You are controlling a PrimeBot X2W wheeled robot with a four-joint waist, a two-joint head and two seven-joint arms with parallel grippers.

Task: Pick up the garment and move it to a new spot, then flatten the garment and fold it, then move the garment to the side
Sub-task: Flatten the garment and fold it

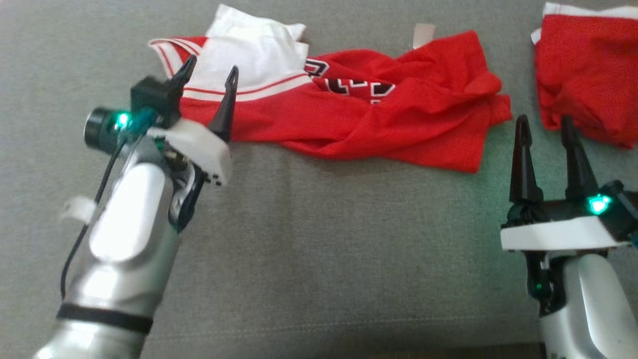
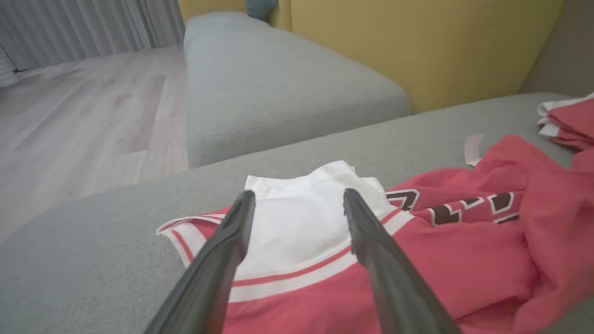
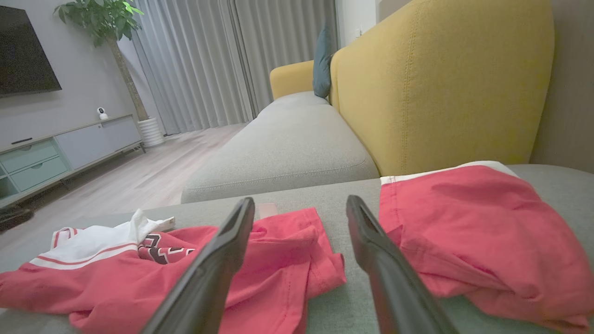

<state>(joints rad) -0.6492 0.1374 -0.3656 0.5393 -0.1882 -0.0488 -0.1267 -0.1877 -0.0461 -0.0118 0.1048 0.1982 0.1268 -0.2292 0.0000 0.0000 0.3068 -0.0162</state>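
Note:
A red garment with white trim, a white upper part and black lettering lies crumpled across the grey cushion. My left gripper is open, its fingertips over the garment's white end, nothing between them. My right gripper is open near the garment's right end, with nothing in it. In the right wrist view its fingers frame the gap between this garment and a second red one.
A second red garment with a white edge lies at the far right. A small pale tag lies behind the main garment. A yellow backrest, another grey seat and wooden floor lie beyond.

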